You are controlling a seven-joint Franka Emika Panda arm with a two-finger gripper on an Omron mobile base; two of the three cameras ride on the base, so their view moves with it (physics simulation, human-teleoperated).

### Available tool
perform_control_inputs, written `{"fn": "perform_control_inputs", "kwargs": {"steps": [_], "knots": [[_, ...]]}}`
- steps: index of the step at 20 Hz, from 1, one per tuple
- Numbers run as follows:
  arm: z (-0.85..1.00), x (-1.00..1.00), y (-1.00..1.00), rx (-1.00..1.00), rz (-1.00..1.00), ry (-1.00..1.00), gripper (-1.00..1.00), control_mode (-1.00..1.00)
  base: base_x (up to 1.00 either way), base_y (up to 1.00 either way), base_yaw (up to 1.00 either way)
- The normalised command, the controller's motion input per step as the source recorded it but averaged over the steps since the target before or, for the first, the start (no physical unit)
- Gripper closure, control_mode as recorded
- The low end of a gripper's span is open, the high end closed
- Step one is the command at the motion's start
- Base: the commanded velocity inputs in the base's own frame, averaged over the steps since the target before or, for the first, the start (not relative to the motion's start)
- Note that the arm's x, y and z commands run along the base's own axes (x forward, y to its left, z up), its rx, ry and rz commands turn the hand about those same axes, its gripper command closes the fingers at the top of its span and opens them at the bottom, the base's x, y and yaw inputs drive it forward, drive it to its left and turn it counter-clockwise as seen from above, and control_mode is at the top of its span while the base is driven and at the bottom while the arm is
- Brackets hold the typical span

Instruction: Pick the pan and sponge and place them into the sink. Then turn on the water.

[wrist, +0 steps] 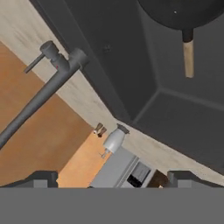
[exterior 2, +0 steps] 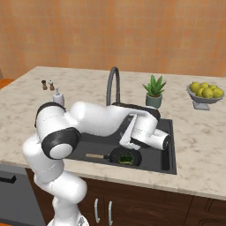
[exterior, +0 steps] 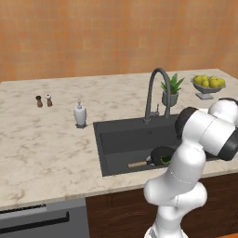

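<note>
The black pan [exterior 2: 119, 154] lies in the dark sink [exterior 2: 165, 160] near its front wall, with its wooden handle [exterior 2: 94, 156] pointing left. A green sponge [exterior 2: 127, 158] rests inside the pan. The left base view shows the same pan [exterior: 159, 152], sponge [exterior: 166, 161] and sink [exterior: 121, 139], partly behind my arm. My hand hangs over the basin, right of the gooseneck faucet [exterior 2: 113, 84]. In the hand view my gripper [wrist: 113, 179] is open with nothing between its fingertips [wrist: 43, 177]. That view looks across the sink [wrist: 175, 118], with the pan [wrist: 183, 11] at the top and the faucet [wrist: 39, 96] to the left.
A soap dispenser [exterior: 80, 115] stands left of the sink, and two small shakers [exterior: 43, 100] sit further left. A potted plant [exterior: 171, 90] and a bowl of lemons [exterior: 208, 84] are behind the sink to the right. The faucet lever [wrist: 41, 54] sticks out beside its base.
</note>
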Motion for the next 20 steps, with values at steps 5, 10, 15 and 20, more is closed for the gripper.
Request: {"fn": "perform_control_inputs", "kwargs": {"steps": [5, 10, 15, 20], "knots": [[0.22, -0.02, 0.00, 0.18, -0.02, -0.02, -1.00, -1.00, 0.00, 0.00, 0.00], [0.00, 0.10, 0.01, 0.19, -0.07, 0.00, -1.00, -1.00, 0.00, 0.00, 0.00], [0.00, 0.28, 0.08, 0.14, -0.02, 0.00, -1.00, -1.00, 0.00, 0.00, 0.00], [0.00, 0.39, 0.06, 0.05, 0.00, 0.00, -1.00, -1.00, 0.00, 0.00, 0.00]]}}
